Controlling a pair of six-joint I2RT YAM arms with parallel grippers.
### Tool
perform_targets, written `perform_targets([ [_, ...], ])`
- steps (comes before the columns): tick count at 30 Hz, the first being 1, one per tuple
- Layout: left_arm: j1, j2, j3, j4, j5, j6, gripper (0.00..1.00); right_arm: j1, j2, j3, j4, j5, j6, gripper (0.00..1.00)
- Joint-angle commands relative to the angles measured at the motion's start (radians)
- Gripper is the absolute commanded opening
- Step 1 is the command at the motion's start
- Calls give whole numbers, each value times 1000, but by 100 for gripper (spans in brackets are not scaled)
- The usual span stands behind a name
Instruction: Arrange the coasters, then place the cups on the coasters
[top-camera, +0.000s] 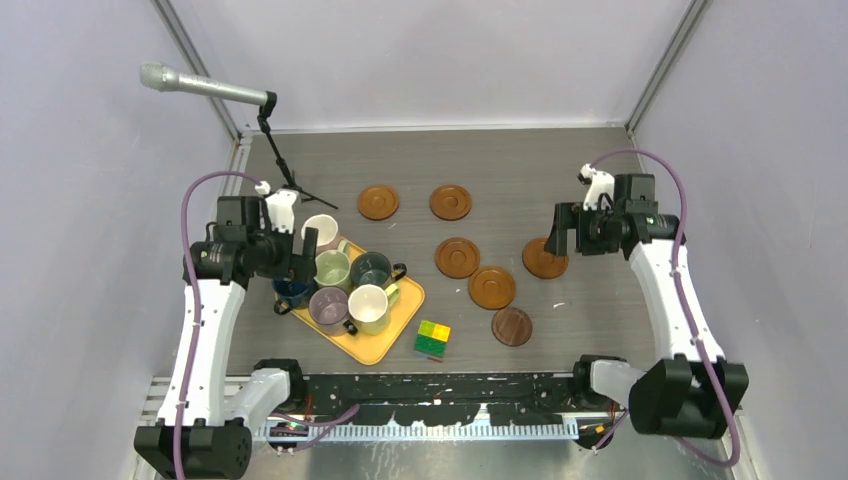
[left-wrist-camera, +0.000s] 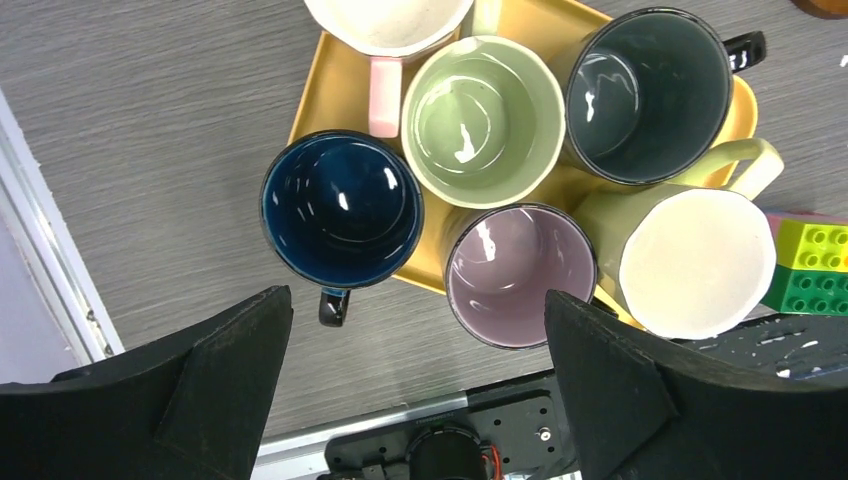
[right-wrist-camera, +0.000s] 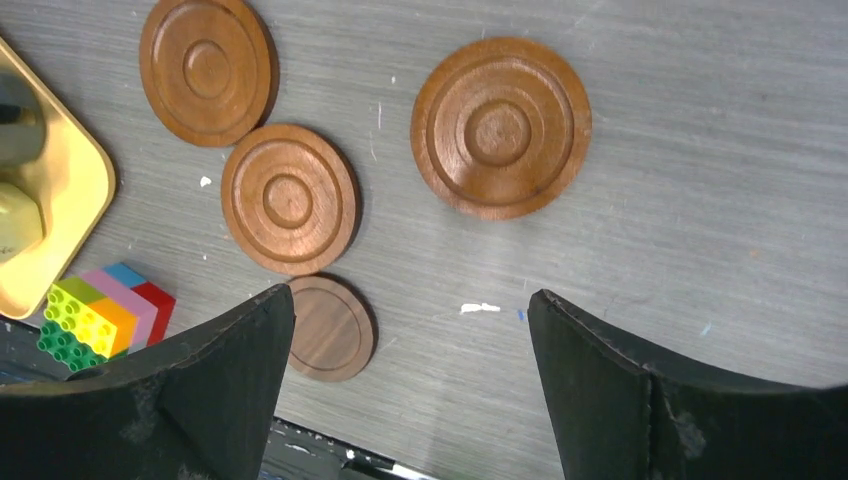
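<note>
Grey wood-grain counter (top-camera: 500, 170), walled on three sides

Left arm (top-camera: 205, 310) reaches over the cup cluster at the counter's left. The left jaws are spread wide, nothing between them, held above the cups. In the left wrist view the dark blue and mauve mugs sit between the two black fingers (left-wrist-camera: 230, 370)

Right arm (top-camera: 680, 300) reaches over the coasters on the right. The right jaws are also spread wide and empty, above a coaster

Orange tray (top-camera: 385, 345) lies at an angle, near left of centre. A microphone (top-camera: 205, 88) on a black stand leans in at far left

Cups: six mugs, all upright and packed touching
- White-pink (top-camera: 320, 232) farthest
- Light green (top-camera: 333, 268) and dark grey-green (top-camera: 370, 268) in the middle
- Mauve (top-camera: 328, 305) and pale yellow-cream (top-camera: 368, 308) nearest
- Dark blue (top-camera: 293, 292) at the tray's left edge; cannot tell whether it is on the tray or just off it

Coasters: six, flat on the counter, none bearing a cup
- Two side by side at the far centre (top-camera: 378, 202) (top-camera: 451, 202)
- Two overlapping or touching mid-counter (top-camera: 457, 257) (top-camera: 492, 287)
- One (top-camera: 544, 258) partly hidden by the right arm's wrist
- The darker one (top-camera: 512, 326) nearest

Yellow-green block (top-camera: 432, 339) sits just beside the tray's right corner
</note>
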Motion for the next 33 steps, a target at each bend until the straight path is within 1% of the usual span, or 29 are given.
perform_targets([
  [1,-2,-4,35,19,65,4,100,47,133,127,122,-8,6,91],
  [4,-2,4,51,21,98,-20,100,110,270,221,165,23,28,91],
  [5,-2,0,52,27,100,-30,100,140,336,262,175,32,33,90],
  [6,-2,-8,46,44,86,-49,100,166,369,302,177,43,36,91],
  [11,-2,-37,33,76,-8,-150,100,316,631,535,183,168,37,90],
  [16,-2,54,74,6,-99,-163,100,408,857,739,176,226,45,89],
  [20,-2,93,78,11,-212,-232,100,455,1017,908,132,267,49,88],
  [22,-2,90,82,22,-247,-262,100,471,1082,978,113,272,49,88],
  [26,-2,64,69,54,-263,-285,100,491,1172,1062,102,296,44,88],
  [33,-2,30,26,96,-223,-287,100,494,1260,1109,102,303,35,86],
])
